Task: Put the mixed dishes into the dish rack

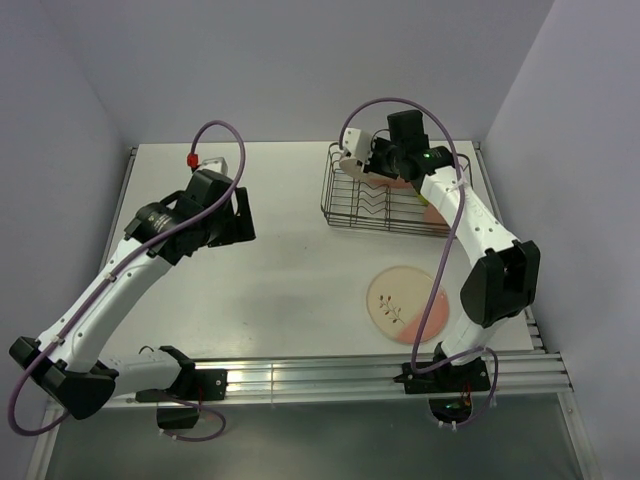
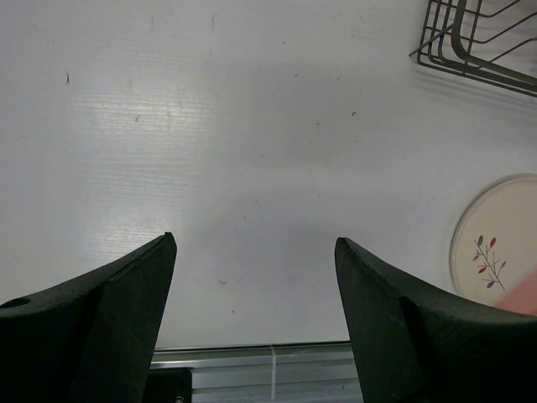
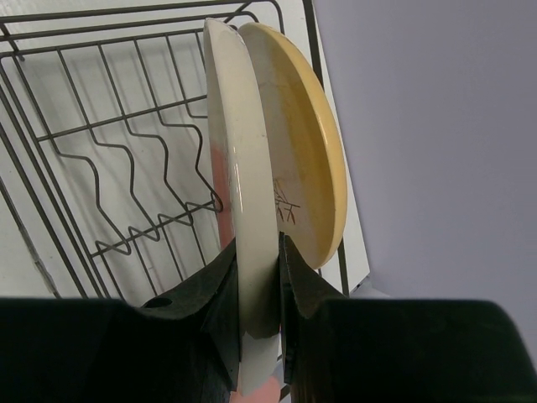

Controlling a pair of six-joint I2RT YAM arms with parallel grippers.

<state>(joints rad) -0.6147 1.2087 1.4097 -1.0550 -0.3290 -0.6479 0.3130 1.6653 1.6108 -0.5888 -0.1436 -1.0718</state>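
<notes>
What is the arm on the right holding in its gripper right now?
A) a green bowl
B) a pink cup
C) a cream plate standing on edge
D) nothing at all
C: the right wrist view shows the right gripper closed on the rim of a cream plate, upright beside a yellow-faced plate at the dish rack.

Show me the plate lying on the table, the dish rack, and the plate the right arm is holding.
plate on the table [image 1: 405, 300]: top external view, cream centre by the sprig.
dish rack [image 1: 366, 203]: top external view, wavy dividers.
held plate [image 3: 246, 176]: right wrist view, cream rim edge.
</notes>
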